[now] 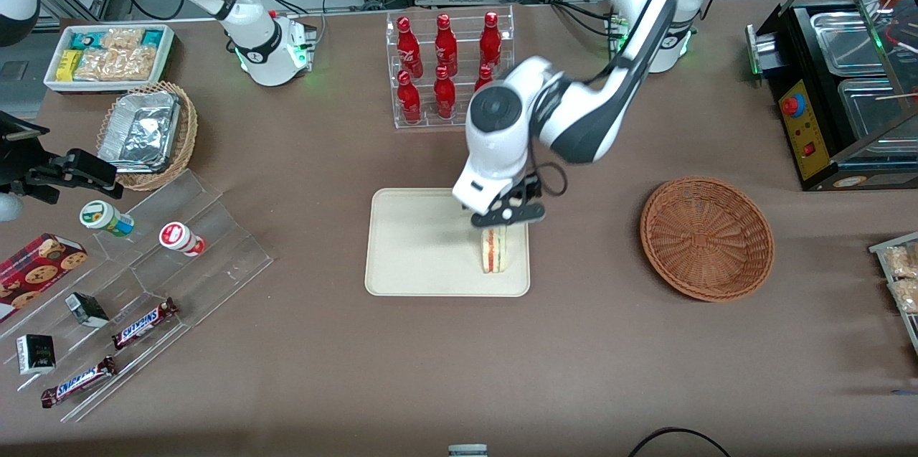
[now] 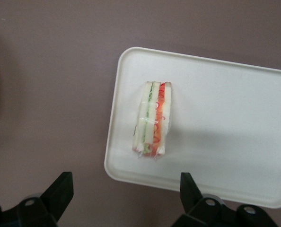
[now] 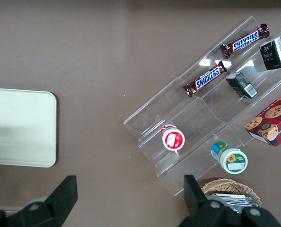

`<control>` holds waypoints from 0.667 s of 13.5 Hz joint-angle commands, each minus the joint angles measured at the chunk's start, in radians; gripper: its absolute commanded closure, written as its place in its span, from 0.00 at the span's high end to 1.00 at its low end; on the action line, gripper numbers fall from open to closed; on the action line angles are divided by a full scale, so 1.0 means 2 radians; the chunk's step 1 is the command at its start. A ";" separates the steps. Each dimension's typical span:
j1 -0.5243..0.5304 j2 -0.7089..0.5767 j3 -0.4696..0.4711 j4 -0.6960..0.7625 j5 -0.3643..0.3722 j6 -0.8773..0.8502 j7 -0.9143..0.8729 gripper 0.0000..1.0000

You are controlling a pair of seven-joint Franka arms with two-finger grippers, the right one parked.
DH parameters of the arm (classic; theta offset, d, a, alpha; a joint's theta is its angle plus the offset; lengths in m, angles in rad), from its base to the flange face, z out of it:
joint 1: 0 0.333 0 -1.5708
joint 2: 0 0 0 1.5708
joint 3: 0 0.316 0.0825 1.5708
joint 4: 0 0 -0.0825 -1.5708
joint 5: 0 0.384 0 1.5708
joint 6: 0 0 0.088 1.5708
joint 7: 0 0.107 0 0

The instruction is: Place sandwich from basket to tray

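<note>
While your tool [image 1: 505, 215] is hovering high above the tray, its fingers [image 2: 60, 191] are standing wide apart and gripping nothing. You are seeing the sandwich lying on the tray [image 1: 416, 249], close to the tray's edge toward the working arm's end of the worktop [image 1: 459, 371], with its red, orange and green layers facing up. You are also seeing the basket [image 1: 707, 238] sitting apart from the tray, farther toward the working arm's end, with nothing showing inside it.
</note>
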 commanded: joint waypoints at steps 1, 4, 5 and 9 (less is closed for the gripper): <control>0.009 -0.059 0.006 -0.015 -0.005 -0.054 -0.009 1.00; 0.046 -0.111 0.010 -0.017 -0.001 -0.110 0.006 1.00; 0.064 -0.127 0.010 -0.020 -0.001 -0.121 0.014 1.00; 0.139 -0.173 0.006 -0.028 -0.006 -0.155 0.069 1.00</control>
